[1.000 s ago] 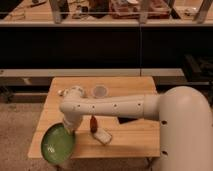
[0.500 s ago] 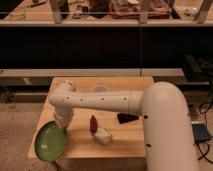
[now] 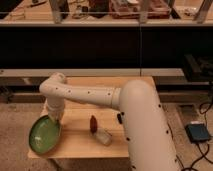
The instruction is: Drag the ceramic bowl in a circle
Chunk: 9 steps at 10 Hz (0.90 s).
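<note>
While my arm stretches out: claw at bowl rim

Camera view: my gripper (image 3: 54,119) hangs at the upper right rim of the ceramic bowl (image 3: 44,136); it is shut on the rim. The bowl is held up over the table's (image 3: 75,146) near left corner, with a white block (image 3: 103,137) well apart from it.

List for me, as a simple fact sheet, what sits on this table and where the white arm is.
Surface: light wooden table
Main item: wide, shallow green glazed ceramic bowl, held up over the table's near corner, on the picture's left, close to the edge
Gripper: gripper on the white arm, lowered at the bowl's far rim
Grip on bowl: held by the rim
Other items: small upright reddish-brown object; pale block lying beside it
</note>
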Each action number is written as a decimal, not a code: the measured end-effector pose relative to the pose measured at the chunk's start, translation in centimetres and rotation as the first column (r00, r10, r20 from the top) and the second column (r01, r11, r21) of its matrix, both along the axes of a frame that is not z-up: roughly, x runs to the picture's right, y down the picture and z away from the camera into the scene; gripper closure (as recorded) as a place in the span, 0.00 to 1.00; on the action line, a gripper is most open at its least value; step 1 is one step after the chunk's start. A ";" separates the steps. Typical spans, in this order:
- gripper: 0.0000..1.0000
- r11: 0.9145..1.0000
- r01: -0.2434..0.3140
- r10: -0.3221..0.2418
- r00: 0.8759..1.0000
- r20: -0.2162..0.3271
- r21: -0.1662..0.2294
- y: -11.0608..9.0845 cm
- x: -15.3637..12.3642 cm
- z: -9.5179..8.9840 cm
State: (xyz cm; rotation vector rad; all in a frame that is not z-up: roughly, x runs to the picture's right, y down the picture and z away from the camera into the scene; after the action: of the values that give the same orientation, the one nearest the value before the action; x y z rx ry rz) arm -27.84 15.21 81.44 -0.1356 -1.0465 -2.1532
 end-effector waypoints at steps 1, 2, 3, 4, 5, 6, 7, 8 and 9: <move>1.00 1.000 0.003 -0.003 1.000 0.007 -0.008 -0.8 -0.7 1.0; 1.00 1.000 -0.001 0.002 1.000 0.013 -0.015 -1.9 -1.2 2.3; 1.00 1.000 -0.010 0.011 1.000 0.010 -0.020 -2.7 -1.1 3.3; 1.00 0.999 -0.022 0.022 1.000 0.003 -0.026 -3.7 -0.6 4.4; 1.00 0.999 -0.041 0.041 0.999 -0.003 -0.028 -4.5 -0.2 5.4; 1.00 0.998 -0.062 0.061 0.998 -0.018 -0.029 -5.2 0.8 6.3; 1.00 0.996 -0.079 0.078 0.996 -0.036 -0.029 -5.5 2.3 6.9; 1.00 0.994 -0.110 0.108 0.993 -0.051 -0.029 -5.8 4.2 7.6; 1.00 0.990 -0.135 0.133 0.989 -0.063 -0.028 -6.0 5.9 8.1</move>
State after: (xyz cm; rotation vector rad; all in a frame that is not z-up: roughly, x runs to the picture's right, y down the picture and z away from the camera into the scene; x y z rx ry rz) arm -21.97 9.16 89.56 -0.1410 -1.0262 -1.9998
